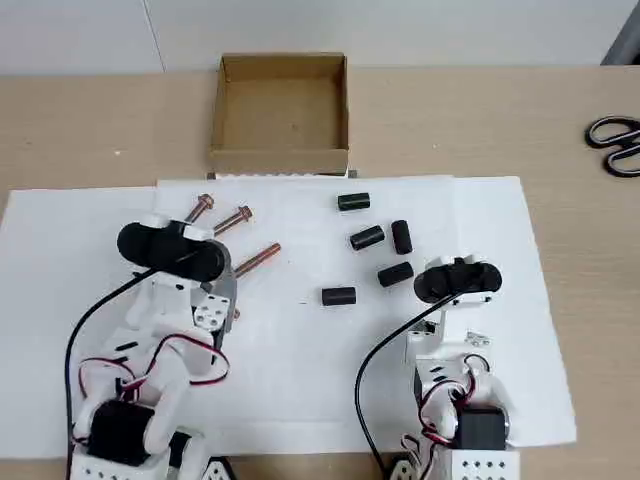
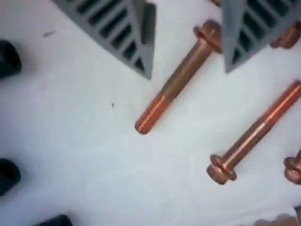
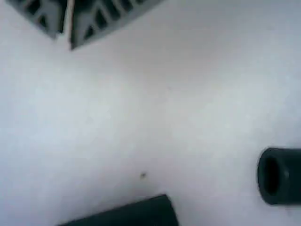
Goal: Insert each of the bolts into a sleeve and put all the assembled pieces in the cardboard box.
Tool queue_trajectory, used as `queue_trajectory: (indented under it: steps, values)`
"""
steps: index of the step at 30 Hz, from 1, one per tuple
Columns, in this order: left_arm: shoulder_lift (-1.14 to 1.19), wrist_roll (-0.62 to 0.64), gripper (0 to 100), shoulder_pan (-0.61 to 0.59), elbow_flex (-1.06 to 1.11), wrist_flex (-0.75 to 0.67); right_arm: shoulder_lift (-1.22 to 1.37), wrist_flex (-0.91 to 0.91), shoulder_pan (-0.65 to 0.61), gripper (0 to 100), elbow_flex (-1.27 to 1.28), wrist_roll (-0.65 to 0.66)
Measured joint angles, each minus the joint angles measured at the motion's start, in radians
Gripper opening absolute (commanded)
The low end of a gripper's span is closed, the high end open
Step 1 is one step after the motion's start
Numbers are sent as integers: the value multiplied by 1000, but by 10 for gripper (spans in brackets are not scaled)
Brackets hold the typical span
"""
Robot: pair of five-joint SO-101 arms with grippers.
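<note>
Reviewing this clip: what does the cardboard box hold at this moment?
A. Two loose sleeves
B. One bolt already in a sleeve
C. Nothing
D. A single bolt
C: in the high view the floor of the cardboard box is bare, while the bolts and the sleeves lie separate on the white paper in front of it.

You face copper-toned metal bolts: glossy, thread rough at tips. Sleeves: black, smooth, dull sheen, plastic-looking. Cardboard box: matt brown. Your left claw: grey ribbed matt plastic. White paper sheet covers pale wood-look bench.
</note>
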Motion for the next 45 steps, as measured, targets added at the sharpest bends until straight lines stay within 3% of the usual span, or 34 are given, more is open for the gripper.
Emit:
queue_trajectory:
  steps: [7, 12, 18, 25, 37, 45]
  values:
    - [189, -78, 111, -14, -319, 120, 0, 0, 0, 3, 0, 0]
    - [479, -49, 111, -72, -661, 247, 0, 0, 0, 3, 0, 0]
    - [657, -32, 109, -91, -1000, 373, 0, 0, 0, 3, 0, 0]
    - [755, 12, 108, -92, -1154, 526, 0, 0, -2, 3, 0, 0]
    - [829, 51, 108, -97, -1212, 548, 0, -52, 46, 3, -110, -12]
    - [1111, 87, 108, -98, -1557, 583, 71, -31, 52, 3, -362, 2]
